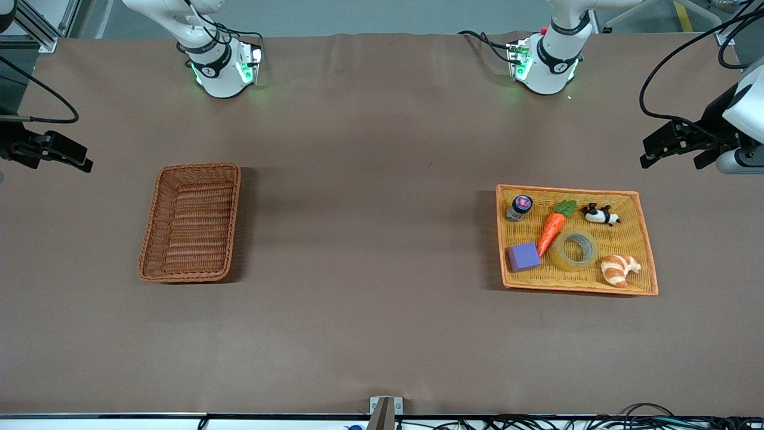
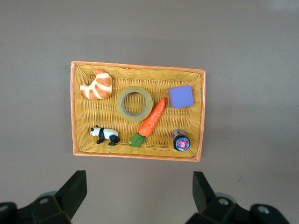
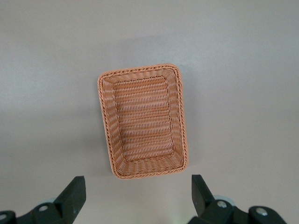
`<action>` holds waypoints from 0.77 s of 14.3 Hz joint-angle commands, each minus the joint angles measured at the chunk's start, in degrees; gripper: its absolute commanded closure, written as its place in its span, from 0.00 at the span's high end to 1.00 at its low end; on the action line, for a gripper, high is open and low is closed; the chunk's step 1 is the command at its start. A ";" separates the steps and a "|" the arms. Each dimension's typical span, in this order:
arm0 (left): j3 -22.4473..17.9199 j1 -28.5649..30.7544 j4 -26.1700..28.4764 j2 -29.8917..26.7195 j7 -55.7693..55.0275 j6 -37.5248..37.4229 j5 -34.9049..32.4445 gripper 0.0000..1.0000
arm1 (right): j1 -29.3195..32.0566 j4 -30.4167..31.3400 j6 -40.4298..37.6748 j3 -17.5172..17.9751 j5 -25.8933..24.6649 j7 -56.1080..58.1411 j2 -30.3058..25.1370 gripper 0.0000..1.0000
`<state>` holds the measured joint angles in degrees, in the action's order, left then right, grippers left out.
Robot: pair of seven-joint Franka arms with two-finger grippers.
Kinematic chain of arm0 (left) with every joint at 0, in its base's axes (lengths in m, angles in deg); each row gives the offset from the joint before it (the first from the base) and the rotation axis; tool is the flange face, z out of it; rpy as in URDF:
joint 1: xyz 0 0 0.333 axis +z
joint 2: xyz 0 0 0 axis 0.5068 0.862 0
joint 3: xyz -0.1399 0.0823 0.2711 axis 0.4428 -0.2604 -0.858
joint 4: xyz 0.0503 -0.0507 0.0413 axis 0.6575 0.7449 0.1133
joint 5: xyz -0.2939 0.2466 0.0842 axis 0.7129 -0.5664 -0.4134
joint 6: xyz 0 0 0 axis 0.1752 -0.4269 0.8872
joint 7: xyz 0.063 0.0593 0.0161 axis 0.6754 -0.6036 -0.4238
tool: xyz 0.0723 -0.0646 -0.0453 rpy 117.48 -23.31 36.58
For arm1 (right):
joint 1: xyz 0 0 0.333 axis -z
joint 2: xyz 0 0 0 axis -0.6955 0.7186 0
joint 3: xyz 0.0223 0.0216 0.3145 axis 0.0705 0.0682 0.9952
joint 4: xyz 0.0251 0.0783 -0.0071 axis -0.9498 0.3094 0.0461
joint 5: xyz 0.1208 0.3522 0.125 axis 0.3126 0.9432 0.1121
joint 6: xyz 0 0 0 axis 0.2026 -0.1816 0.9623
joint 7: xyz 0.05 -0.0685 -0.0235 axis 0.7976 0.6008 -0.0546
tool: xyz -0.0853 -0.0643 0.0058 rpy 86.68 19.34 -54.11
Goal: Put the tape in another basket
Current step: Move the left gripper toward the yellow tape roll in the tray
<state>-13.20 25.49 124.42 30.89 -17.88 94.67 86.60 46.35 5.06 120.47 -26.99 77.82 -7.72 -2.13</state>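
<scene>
Toward the left arm's end of the table from the basket (image 1: 191, 222), I see the orange tray (image 1: 647, 239) with the tape (image 1: 574, 249) lying flat in it, so nothing is moved yet (every step remains). I have the left gripper (image 2: 138, 190) over table beside that tray, jaws wide, holding nothing. The right gripper (image 3: 137, 193) waits, equally wide, empty.
</scene>
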 commanded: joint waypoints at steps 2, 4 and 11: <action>-0.52 -0.49 0.45 -0.60 0.18 -0.44 0.97 1.00 | 0.53 1.79 0.17 0.21 0.92 0.66 -1.74 1.00; -0.60 -0.31 0.62 0.19 0.18 0.00 0.53 1.00 | 0.53 1.79 0.17 0.21 0.92 0.66 -1.74 1.00; -0.69 5.39 1.84 9.41 0.70 6.74 -0.09 1.00 | 0.53 1.88 0.17 0.21 0.92 0.66 -1.74 1.00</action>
<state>-13.76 29.60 125.85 37.48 -17.86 98.62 86.59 46.35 5.09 120.44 -27.00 77.82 -7.71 -2.13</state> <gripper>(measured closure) 0.000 0.000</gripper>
